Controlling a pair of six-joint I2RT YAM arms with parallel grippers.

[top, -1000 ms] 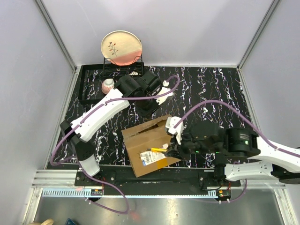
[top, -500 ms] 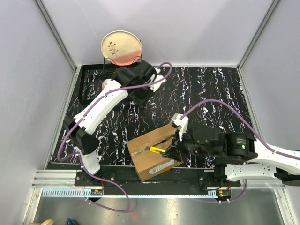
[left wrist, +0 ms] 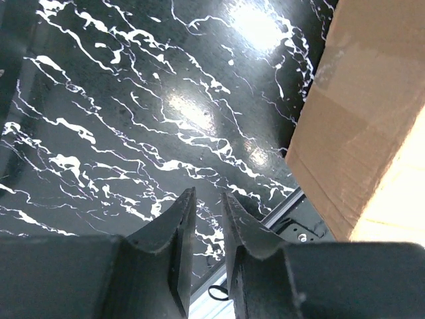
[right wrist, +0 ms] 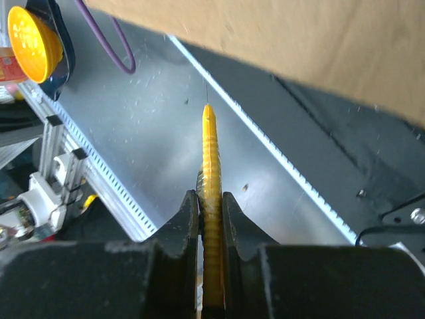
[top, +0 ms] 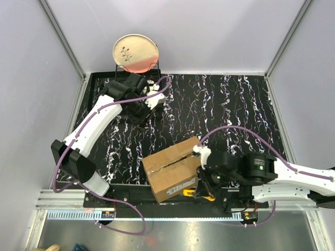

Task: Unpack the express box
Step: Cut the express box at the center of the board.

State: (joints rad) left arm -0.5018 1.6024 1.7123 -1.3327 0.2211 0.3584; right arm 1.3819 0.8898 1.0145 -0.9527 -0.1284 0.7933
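The express box (top: 171, 170) lies on the black table (top: 230, 104) with its top flaps down, so what is inside it cannot be seen. It sits right beside the right gripper (top: 201, 191) and well away from the left gripper (top: 138, 111). The right gripper is squeezed tight on a thin yellow tool (right wrist: 211, 166) just below the box's edge, and the left gripper's fingers (left wrist: 178, 219) are a little bit apart with nothing between them, near a plate (top: 135, 52) that stands up in a black rack (top: 121, 72).
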